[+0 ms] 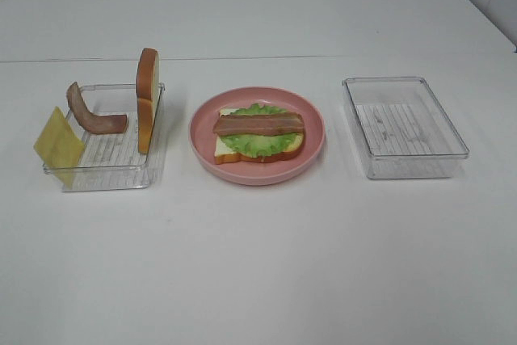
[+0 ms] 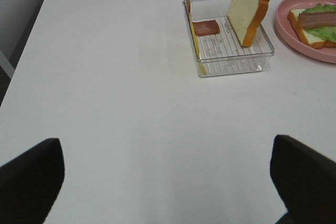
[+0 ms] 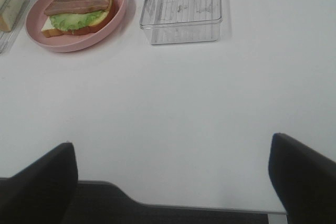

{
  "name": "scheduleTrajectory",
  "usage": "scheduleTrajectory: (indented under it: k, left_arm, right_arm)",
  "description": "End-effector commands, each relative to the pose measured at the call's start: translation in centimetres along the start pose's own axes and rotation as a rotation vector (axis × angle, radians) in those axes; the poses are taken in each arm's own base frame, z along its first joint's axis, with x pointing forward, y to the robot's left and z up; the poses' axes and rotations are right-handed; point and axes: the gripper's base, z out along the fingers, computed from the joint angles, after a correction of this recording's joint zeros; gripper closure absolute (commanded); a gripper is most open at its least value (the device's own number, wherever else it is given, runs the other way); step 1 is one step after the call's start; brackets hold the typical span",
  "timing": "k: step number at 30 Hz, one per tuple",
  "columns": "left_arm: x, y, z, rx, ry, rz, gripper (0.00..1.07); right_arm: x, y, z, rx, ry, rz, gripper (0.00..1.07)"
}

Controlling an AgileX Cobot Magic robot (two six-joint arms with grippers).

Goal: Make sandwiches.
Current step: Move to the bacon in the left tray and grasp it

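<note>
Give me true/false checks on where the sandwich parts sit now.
1. The pink plate holds a bread slice topped with lettuce and a bacon strip. True.
2. A second bread slice caps that stack. False: the upright bread slice stands on edge in the left tray.
3. Cheese is already on the plate. False: the cheese square leans at the left tray's outer wall.
4. A second bacon strip lies in the left tray. True.
5. Lettuce also fills the other tray. False: the right tray holds nothing.
</note>
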Motion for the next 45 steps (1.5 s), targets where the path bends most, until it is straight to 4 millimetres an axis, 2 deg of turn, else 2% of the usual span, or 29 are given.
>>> scheduleTrajectory:
  k: [1,10,45]
  left_arm:
    - [0.06,0.00,-0.28,0.000,-0.023,-0.005,0.04]
    - [0.06,0.00,-0.28,0.000,-0.023,-0.005,0.04]
    - [0.01,0.22,-0.23,-0.025,-0.021,0.001,0.04]
  right_arm:
    - [0.24,0.00,-0.24,0.002,-0.040,-0.006,0.14]
    - [0.24,0.23,-0.20,0.133,-0.060,0.099,0.14]
    - [0.24,0.28,-0.20,0.123,-0.060,0.098,0.14]
